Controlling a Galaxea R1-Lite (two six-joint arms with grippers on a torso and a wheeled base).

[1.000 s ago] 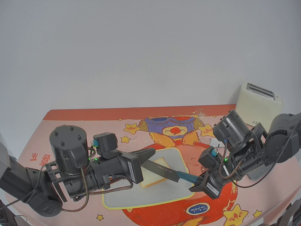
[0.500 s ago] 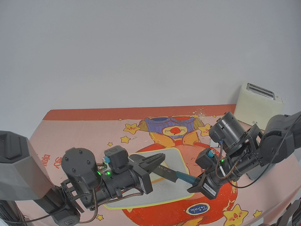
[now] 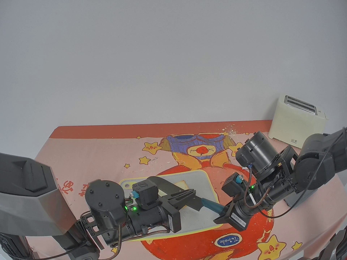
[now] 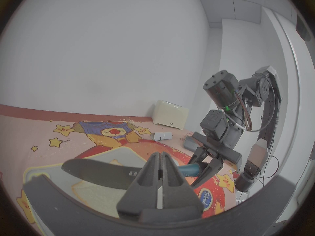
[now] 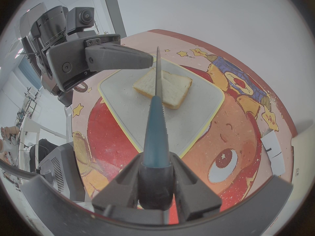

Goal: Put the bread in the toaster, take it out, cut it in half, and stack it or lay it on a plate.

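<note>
Teal plastic marks the handle of the knife (image 5: 157, 138), clamped tight in our right gripper (image 5: 156, 177) in the right wrist view; we hold the blade edge-down across the middle of the bread (image 5: 172, 89), ready to halve it. That pale, square slice lies flat on the cutting board (image 5: 197, 115), seemingly uncut. Left wrist view: our left gripper (image 4: 160, 156) hangs empty over the blade, fingers pressed together. Head view: it hides most of the slice, probably placed to press down on the blade.

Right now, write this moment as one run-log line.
step: cutting | right hand: shut on knife, blade over bread | left hand: shut, empty, beside bread | bread: on board
</note>
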